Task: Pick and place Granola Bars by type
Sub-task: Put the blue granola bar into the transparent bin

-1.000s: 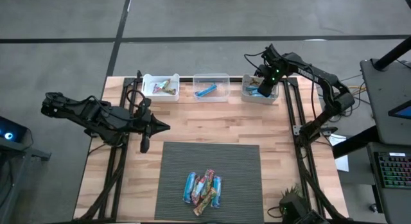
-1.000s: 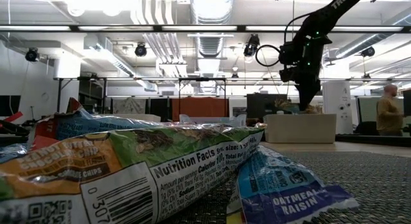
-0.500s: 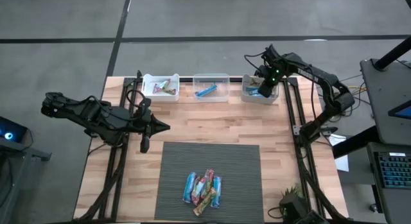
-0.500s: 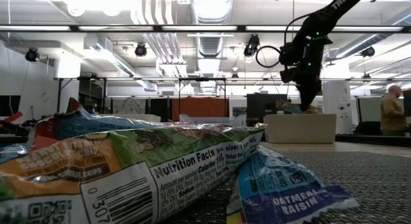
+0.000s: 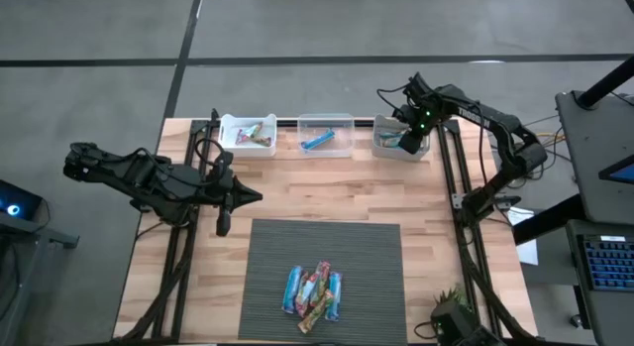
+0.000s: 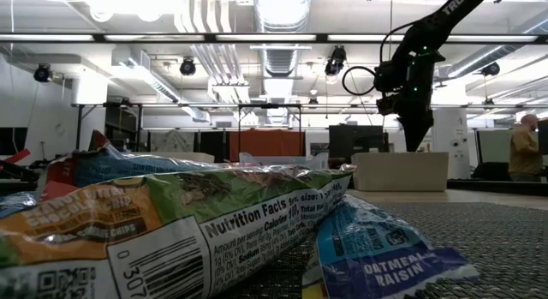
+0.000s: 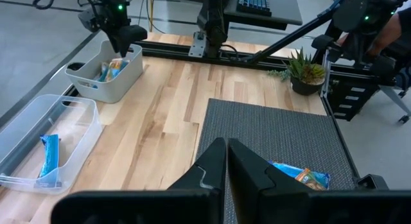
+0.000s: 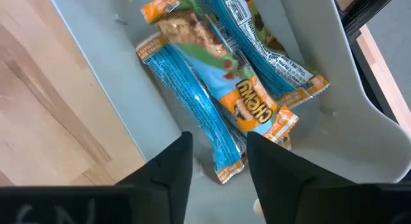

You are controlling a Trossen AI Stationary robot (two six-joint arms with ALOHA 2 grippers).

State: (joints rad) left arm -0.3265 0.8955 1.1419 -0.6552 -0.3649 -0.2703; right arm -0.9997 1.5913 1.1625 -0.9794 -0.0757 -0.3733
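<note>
Several granola bars [image 5: 312,289], blue and multicoloured, lie heaped on the dark mat, and they fill the foreground of the low view [image 6: 171,222]. More bars [image 8: 250,102] lie on the floor of the right white bin [image 5: 380,151]. My right gripper [image 8: 218,144] hangs open just above that bin [image 6: 401,170], holding nothing, with the bars below its fingers. My left gripper [image 5: 256,196] waits shut over the wood left of the mat. The middle clear bin holds one blue bar [image 5: 318,140]. The left white bin holds multicoloured bars [image 5: 253,135].
The three bins stand in a row along the table's far edge. The dark mat [image 5: 297,247] covers the near middle of the table. A small plant [image 5: 451,298] sits at the near right corner. A person [image 6: 522,153] stands in the room behind.
My right gripper has opened over the right bin: a second ago its fingers were nearly shut, and now they stand apart. It has also shifted slightly toward the table's right edge. The left arm has kept still.
</note>
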